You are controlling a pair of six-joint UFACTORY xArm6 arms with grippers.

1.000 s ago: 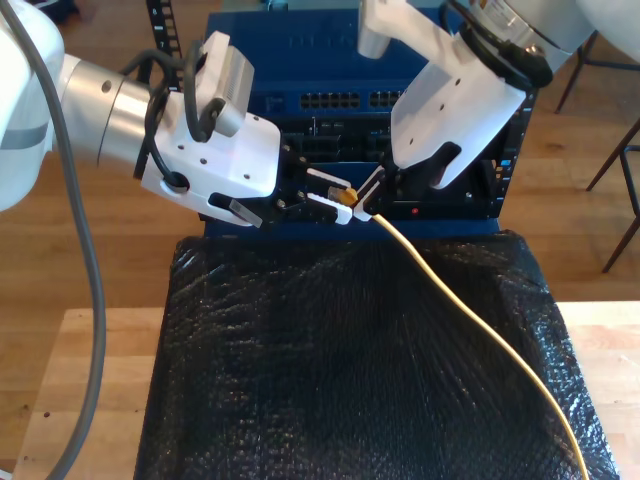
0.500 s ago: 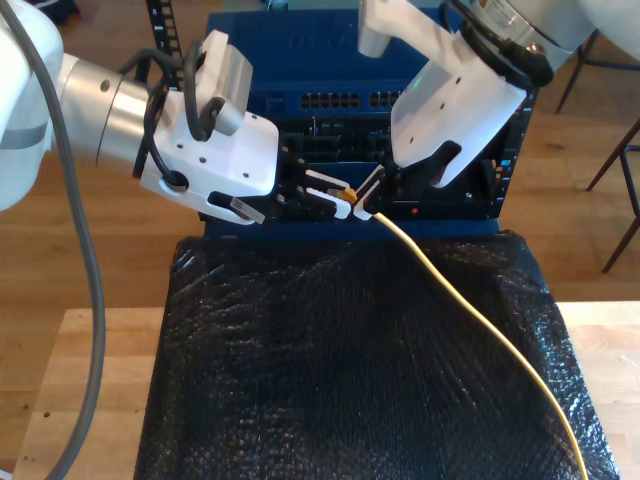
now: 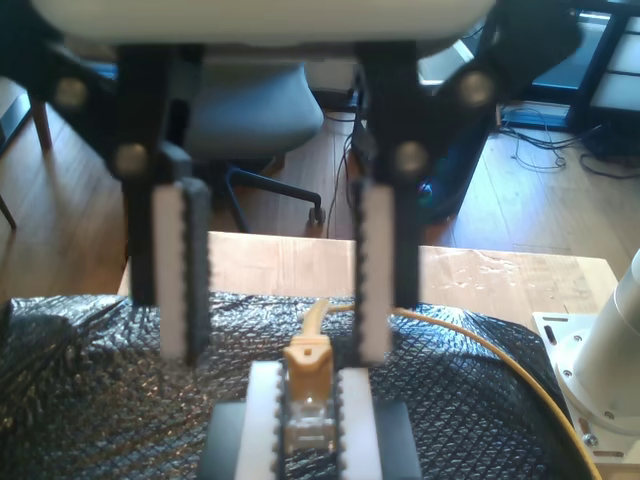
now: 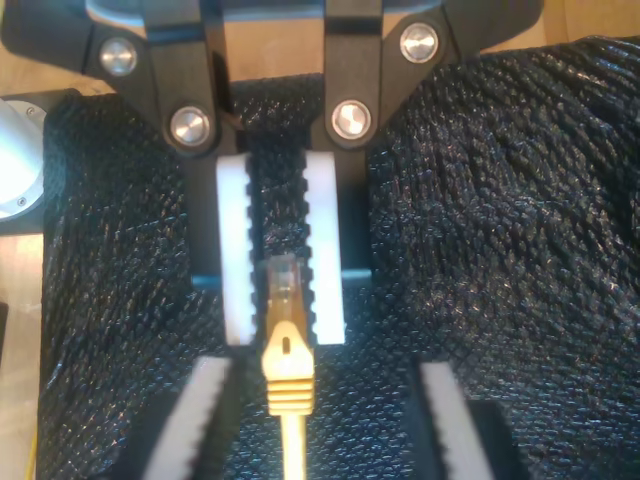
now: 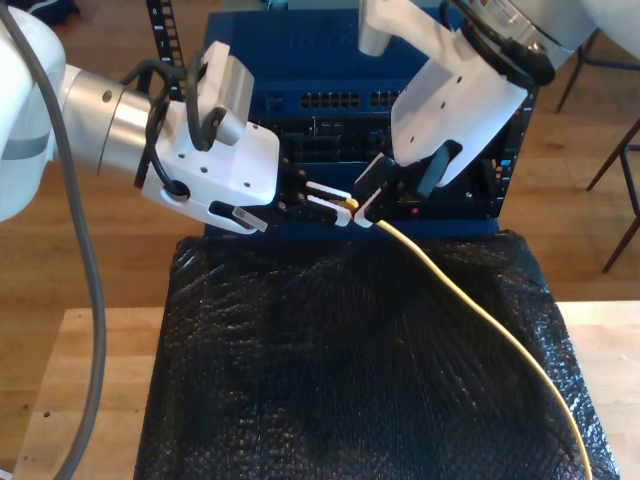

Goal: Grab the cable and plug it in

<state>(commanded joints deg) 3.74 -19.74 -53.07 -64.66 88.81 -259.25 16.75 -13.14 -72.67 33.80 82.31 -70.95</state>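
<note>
A black bubble-wrap sheet [image 5: 330, 380] covers a pale wooden table [image 5: 90, 390], and a blue rack [image 5: 300, 60] of network sockets stands behind the sheet's far edge on a wood floor. The cable [image 5: 480, 310] has its plug raised above the middle of that far edge, just in front of the rack. From there the yellow line slopes across the sheet to its near corner at the exterior view's right. My second gripper [image 5: 338, 198], reaching in from the exterior view's left, has its white serrated pads [image 4: 325, 250] drawn close together, and the clear plug tip is pinched between them. My first gripper [image 5: 378, 200], coming down from the exterior view's right, meets it tip to tip. Its jaws are spread wide on either side of the yellow boot [image 4: 285, 370] and do not touch it. An office chair [image 3: 255, 120] stands beyond the table's right edge.
</note>
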